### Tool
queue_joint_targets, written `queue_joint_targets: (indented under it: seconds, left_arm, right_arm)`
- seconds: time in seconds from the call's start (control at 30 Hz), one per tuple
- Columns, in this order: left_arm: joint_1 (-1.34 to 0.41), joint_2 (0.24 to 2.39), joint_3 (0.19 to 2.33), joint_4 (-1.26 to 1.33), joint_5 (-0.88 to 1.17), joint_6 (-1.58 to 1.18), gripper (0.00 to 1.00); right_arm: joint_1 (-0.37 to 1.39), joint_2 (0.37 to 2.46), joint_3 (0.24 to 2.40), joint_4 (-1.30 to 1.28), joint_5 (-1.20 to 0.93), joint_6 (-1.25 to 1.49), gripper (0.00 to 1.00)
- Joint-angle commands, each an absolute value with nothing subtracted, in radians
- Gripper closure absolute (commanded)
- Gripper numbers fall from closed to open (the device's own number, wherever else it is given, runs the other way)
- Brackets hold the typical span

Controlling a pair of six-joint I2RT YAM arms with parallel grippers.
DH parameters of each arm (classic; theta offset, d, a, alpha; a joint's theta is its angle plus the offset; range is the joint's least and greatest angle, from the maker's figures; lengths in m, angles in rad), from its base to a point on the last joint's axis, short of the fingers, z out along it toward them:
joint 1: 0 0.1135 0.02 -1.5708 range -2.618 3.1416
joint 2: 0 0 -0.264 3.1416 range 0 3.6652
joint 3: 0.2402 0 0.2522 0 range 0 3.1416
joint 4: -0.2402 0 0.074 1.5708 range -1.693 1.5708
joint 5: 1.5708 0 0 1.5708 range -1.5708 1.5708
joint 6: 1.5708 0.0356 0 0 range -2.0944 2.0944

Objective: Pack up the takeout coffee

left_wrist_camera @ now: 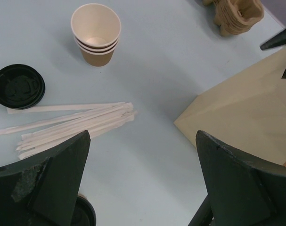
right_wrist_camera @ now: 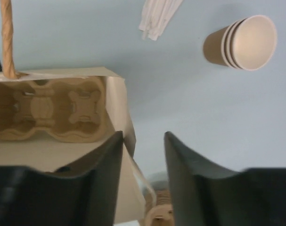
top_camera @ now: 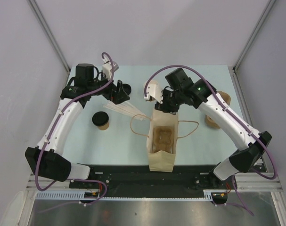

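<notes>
Left gripper (left_wrist_camera: 143, 141) wide apart; right gripper (right_wrist_camera: 143, 141) apart above paper bag (top_camera: 161, 162); takeout coffee (top_camera: 101, 119) outside it.

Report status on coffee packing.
Left end effector open, empty. Right end effector open at bag rim. Coffee on table, outside bag. Straws lie nearby.

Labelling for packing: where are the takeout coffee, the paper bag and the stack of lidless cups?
takeout coffee (top_camera: 101, 118), top view, black lid
paper bag (top_camera: 161, 162), top view, near wall
stack of lidless cups (left_wrist_camera: 96, 56), left wrist view, brown side
</notes>
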State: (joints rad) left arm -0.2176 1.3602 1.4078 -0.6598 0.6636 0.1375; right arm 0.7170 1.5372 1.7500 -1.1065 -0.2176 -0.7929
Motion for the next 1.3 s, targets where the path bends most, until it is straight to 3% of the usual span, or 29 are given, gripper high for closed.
queue_joint_targets:
  seconds: [0.0, 0.03, 0.07, 0.27, 0.47, 0.6, 0.97, 1.27]
  left_arm:
    - [-0.183, 1.309, 1.376, -0.641, 0.725, 0.21, 0.01]
    - [-0.166, 1.302, 1.364, -0.637, 0.756, 0.213, 0.0]
    - [-0.157, 1.289, 1.338, -0.626, 0.77, 0.221, 0.01]
    - [-0.075, 1.201, 1.23, -0.558, 0.847, 0.238, 0.01]
    - [-0.074, 1.083, 1.141, -0.552, 0.756, 0.313, 0.0]
    - [-0.066, 1.058, 1.127, -0.61, 0.683, 0.322, 0.01]
    - [-0.021, 1.215, 1.216, -0.91, 0.281, 0.373, 0.01]
    - [-0.021, 1.356, 1.227, -0.916, 0.206, 0.339, 0.01]
  right_arm:
    - [0.739, 1.523, 1.733, -1.111, -0.218, -0.841, 0.71]
    - [0.741, 1.516, 1.749, -1.109, -0.224, -0.836, 0.93]
    - [0.742, 1.511, 1.755, -1.097, -0.225, -0.827, 1.0]
    - [0.892, 1.396, 1.744, -1.043, -0.085, -0.765, 1.0]
    - [1.074, 1.348, 1.648, -1.0, 0.181, -0.674, 1.0]
    - [1.083, 1.364, 1.661, -1.0, 0.241, -0.604, 1.0]
    - [0.835, 1.453, 1.703, -0.936, 0.078, -0.555, 1.0]
    - [0.762, 1.474, 1.707, -0.94, 0.011, -0.552, 1.0]
